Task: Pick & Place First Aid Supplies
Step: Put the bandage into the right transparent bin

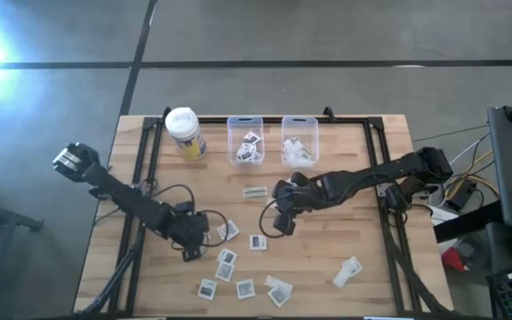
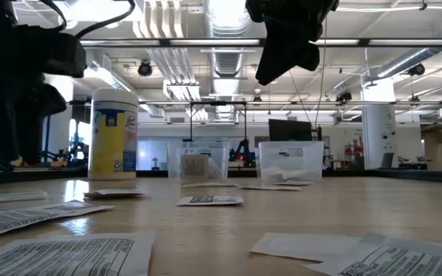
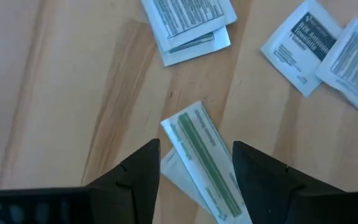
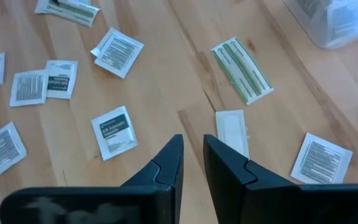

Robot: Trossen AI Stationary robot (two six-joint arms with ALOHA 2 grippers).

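Nearest the front of the tabletop (image 1: 345, 187) lie many small first aid packets (image 1: 245, 287) - flat, thin and white, some close to the front edge. They look very light and bendy, like paper. They also lie flush on the wood, so I think they will be hard to get under and may slide when pushed. A push the wrong way could send the ones at the front over the edge.

A bit farther in, the left gripper (image 3: 194, 149) is partly open. It hangs right over a green strip (image 3: 197, 134), with one finger on each side and nothing held. The strip is narrow, so its two long sides are probably the best place to pinch. Another packet peeks out from under it, so two might come up together.

Near the middle, the right gripper (image 4: 192, 146) hangs above the wood, just beside a white strip (image 4: 232, 130). It is nearly closed.

The middle of the tabletop is mostly bare - good room for moving. At the back stand two clear bins (image 1: 230, 133) with packets already inside, and a yellow container (image 1: 185, 133) off to one side.
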